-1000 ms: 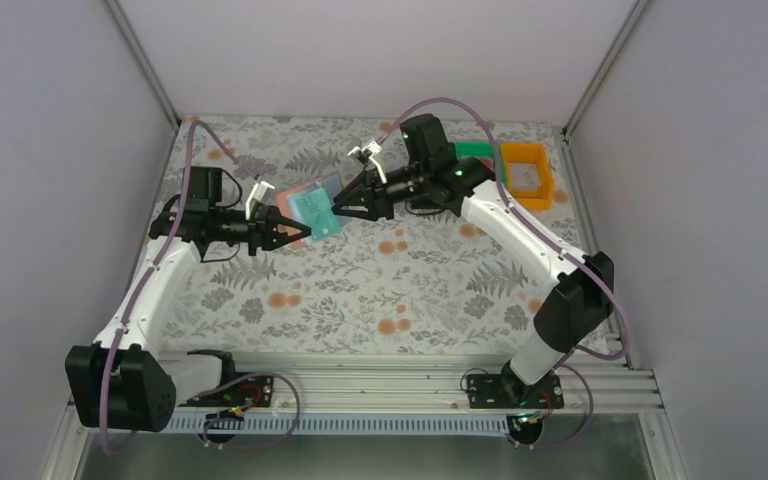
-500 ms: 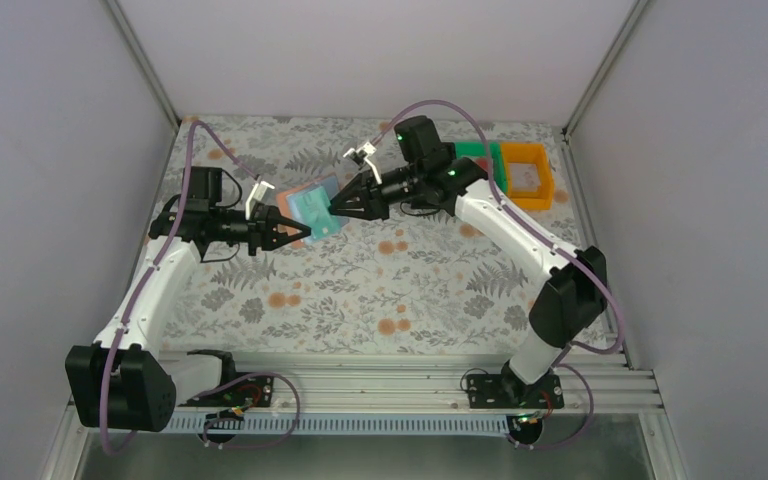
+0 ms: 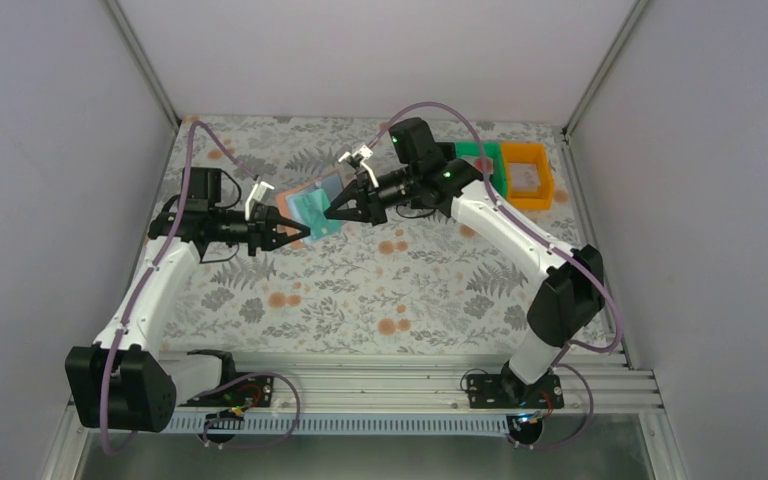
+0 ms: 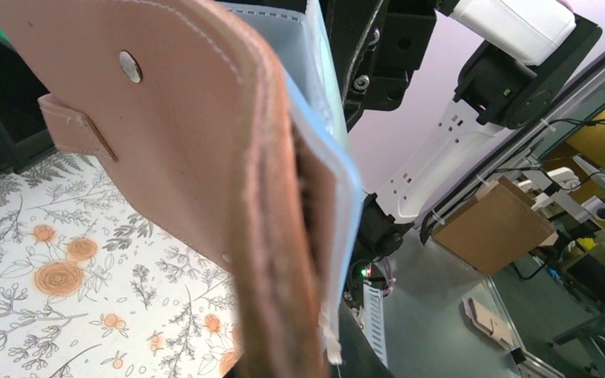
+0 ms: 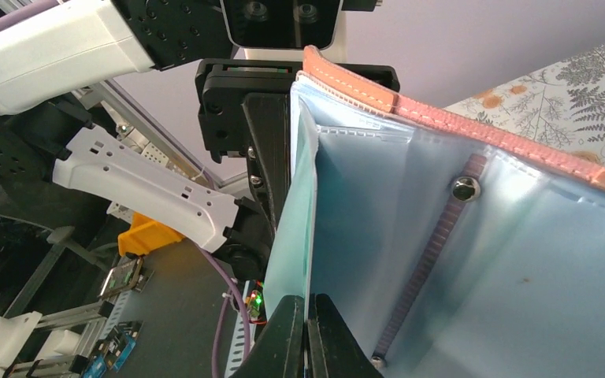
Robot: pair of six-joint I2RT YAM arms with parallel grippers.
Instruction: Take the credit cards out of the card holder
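Top external view: both arms reach inward and meet above the far half of the flowered table (image 3: 360,300).
Left arm: the forearm stretches low toward the right, and the left gripper (image 3: 300,233) points right.
Left fingers: clamped tight on one end of the card holder (image 3: 295,198).
Card holder: held up in the air between the two grippers and clear of the table. It is spread open, with its salmon outside toward the left wrist camera and its light blue inside toward the right one.
Right arm: the elbow is bent over the right side and the wrist is turned back to the left. The right gripper (image 3: 332,212) is at the holder's right edge.
Right fingers (image 5: 287,339): pressed together, pinching the lower edge of the teal card (image 5: 293,228).
Teal card: stands against the blue inner face, near the end that the left gripper holds. How far it sits in its slot cannot be told.
Edges: the salmon rim runs along the holder's top, and a metal snap sits on the blue face.
Open room: bare table lies in front of both grippers. The orange bin (image 3: 525,178) and green bin (image 3: 478,152) are at the far right, behind the right arm and well apart from the holder.
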